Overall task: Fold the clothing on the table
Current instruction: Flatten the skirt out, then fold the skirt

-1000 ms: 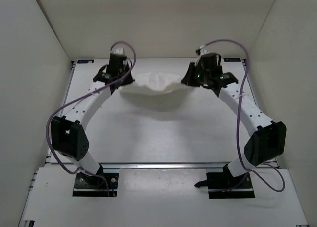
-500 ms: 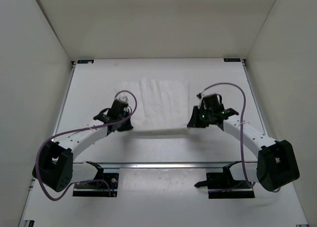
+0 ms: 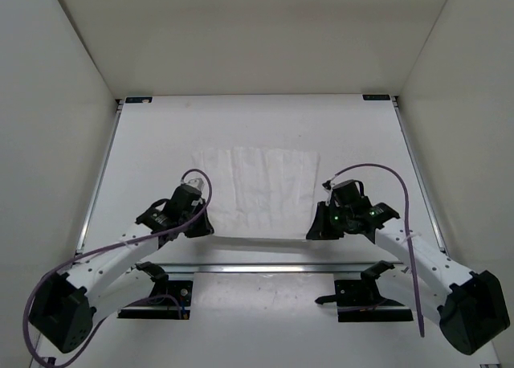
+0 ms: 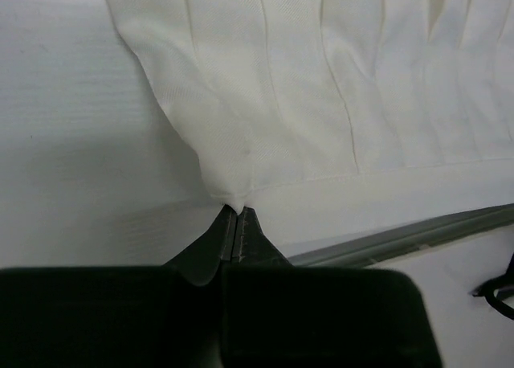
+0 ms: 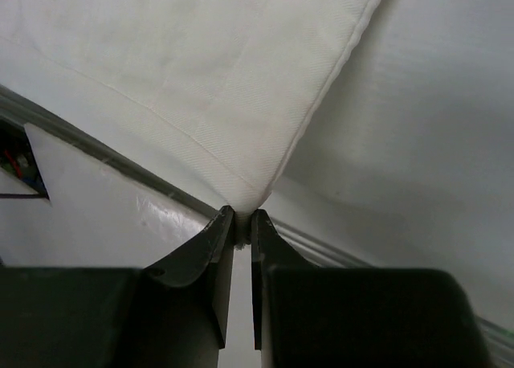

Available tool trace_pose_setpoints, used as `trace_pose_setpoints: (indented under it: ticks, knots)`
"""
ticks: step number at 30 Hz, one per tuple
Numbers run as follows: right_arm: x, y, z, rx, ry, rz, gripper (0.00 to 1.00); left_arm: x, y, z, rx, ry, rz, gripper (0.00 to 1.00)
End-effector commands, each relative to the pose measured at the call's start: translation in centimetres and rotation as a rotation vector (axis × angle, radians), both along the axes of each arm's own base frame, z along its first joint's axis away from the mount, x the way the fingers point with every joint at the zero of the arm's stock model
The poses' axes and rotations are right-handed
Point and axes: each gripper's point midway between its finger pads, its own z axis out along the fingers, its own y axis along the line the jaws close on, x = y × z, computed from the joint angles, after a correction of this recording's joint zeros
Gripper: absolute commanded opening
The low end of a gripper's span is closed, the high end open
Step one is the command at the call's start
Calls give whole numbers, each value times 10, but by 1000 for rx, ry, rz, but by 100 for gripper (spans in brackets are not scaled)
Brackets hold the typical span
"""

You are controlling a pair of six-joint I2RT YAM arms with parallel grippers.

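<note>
While L gripper (image 4: 234,215) and R gripper (image 5: 242,221) each clamp a near corner, the white cloth (image 3: 265,187) lies mid-width on the table (image 3: 152,143), its raised near edge by the front rail (image 3: 265,265). Looks like spread-out step; next prob. lift both corners together, carry evenly twd far edge.

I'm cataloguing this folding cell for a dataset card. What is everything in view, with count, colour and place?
clothing: one, white, spread on the table's middle, near corners pinched.
table: one, white, metal rails along its edges.
walls: three, plain white, left, back and right.
cables: two, purple, looping over the arms.
arms: two, white with black joints, based at the near edge.
left gripper: one, black, jaws shut on the clothing's near left corner.
right gripper: one, black, jaws shut on its near right corner.
</note>
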Motion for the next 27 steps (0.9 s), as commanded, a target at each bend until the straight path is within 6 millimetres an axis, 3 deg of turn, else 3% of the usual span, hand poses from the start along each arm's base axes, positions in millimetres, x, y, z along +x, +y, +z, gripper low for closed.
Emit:
trace_pose_setpoints:
  ticks: [1, 9, 12, 16, 17, 21, 24, 27]
  knots:
    - [-21, -9, 6, -20, 33, -31, 0, -19, 11, 7, 14, 26, 23, 0]
    - [-56, -22, 39, 64, 13, -24, 0, -44, 8, 45, -129, 4, 29, 0]
    - [-69, -23, 58, 117, 33, -34, 0, -49, 1, 67, -211, -7, 22, 0]
    - [-71, -23, 91, 177, 0, -42, 0, -34, 5, 114, -255, -94, 34, 0]
    - [-66, -25, 102, 185, -30, -50, 0, -28, 6, 129, -267, -119, 46, 0]
    - [-36, -27, 130, 226, -123, -77, 0, -4, 9, 149, -244, -173, 31, 0]
    - [-13, -25, 132, 276, -154, -90, 0, 16, 8, 149, -245, -204, 61, 0]
    - [6, -24, 120, 274, -166, -115, 0, 32, 4, 135, -249, -180, 74, 0]
